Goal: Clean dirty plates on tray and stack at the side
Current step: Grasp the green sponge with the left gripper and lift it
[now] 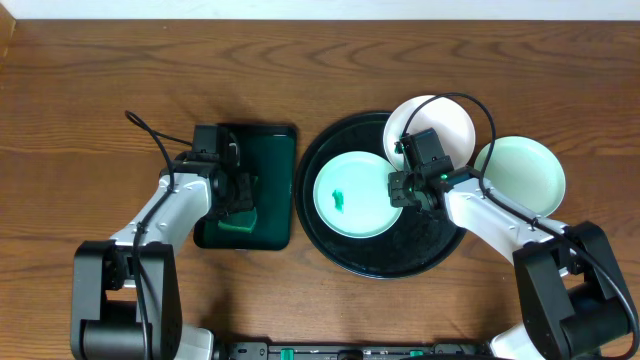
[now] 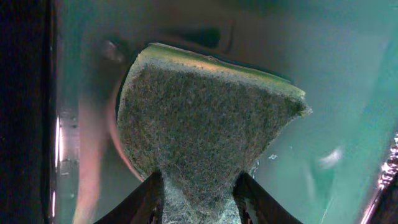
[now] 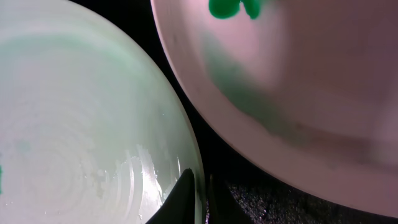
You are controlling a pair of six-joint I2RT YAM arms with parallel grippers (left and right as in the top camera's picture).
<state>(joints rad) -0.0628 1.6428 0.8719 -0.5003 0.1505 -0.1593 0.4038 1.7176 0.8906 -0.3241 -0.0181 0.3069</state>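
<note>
A robot lab bench: two cabled arms [image 1: 165,210] fixed at the edge of a wooden table [image 1: 100,60], with plates [image 1: 350,195] on and beside a black tray [image 1: 380,262].

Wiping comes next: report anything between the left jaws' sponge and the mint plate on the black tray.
The green bin's side wall and the black tray's rim stand between the green scouring sponge and the round pale mint plate; right jaws pinch its far rim.

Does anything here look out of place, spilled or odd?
Yes. The mint plate on the black tray has a green smear, and so does the white plate, which overhangs the tray's far rim. A second mint plate sits beside the tray. Nothing looks broken.
</note>
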